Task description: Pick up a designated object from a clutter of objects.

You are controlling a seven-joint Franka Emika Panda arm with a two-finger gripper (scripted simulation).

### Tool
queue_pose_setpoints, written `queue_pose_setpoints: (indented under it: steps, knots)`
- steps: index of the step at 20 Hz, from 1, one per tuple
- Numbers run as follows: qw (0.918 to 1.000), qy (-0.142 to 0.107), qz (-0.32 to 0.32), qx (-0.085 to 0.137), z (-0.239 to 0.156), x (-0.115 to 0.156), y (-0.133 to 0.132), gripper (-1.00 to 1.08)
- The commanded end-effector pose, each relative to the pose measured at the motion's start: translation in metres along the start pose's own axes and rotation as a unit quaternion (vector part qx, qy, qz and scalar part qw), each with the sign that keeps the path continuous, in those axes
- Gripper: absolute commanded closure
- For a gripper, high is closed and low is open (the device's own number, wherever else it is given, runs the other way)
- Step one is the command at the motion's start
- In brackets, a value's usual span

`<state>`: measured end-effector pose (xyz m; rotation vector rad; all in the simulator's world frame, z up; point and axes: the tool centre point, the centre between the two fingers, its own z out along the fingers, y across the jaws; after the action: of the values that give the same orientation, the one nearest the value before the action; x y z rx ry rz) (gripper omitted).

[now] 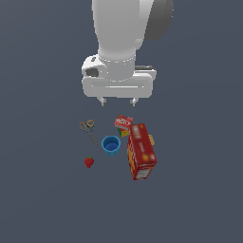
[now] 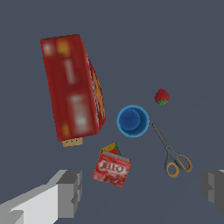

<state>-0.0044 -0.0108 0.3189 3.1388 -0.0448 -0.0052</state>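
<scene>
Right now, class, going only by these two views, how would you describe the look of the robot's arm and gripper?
The arm is a thick, rounded, glossy white column with a grey section. The gripper has a wide white body and two short fingers, blocky and grey in the wrist view. No cables or markings show.

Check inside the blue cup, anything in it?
Blue cup stands upright and open; the wrist view shows only its blue bottom, nothing inside. Underneath it is hidden.

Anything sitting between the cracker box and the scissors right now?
Yes: the blue cup stands between the cracker box and the scissors, apart from both. Both views show it.
</scene>
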Motion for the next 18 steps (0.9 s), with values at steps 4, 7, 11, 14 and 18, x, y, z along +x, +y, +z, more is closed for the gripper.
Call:
queue_pose_setpoints:
  steps: [4, 7, 11, 14, 18]
  knots:
    - [1.0000, 0.000, 0.000, -0.001, -0.001, 0.000, 0.004, -0.20]
    - [1.0000, -0.001, 0.000, -0.003, -0.003, -0.001, 0.011, -0.20]
    - [1.0000, -0.001, -0.001, -0.003, -0.002, -0.001, 0.011, -0.20]
    - [0.9999, -0.001, -0.008, -0.006, 0.001, -0.001, 0.012, -0.20]
    - [0.9995, -0.002, -0.030, -0.014, 0.011, 0.001, 0.014, -0.20]
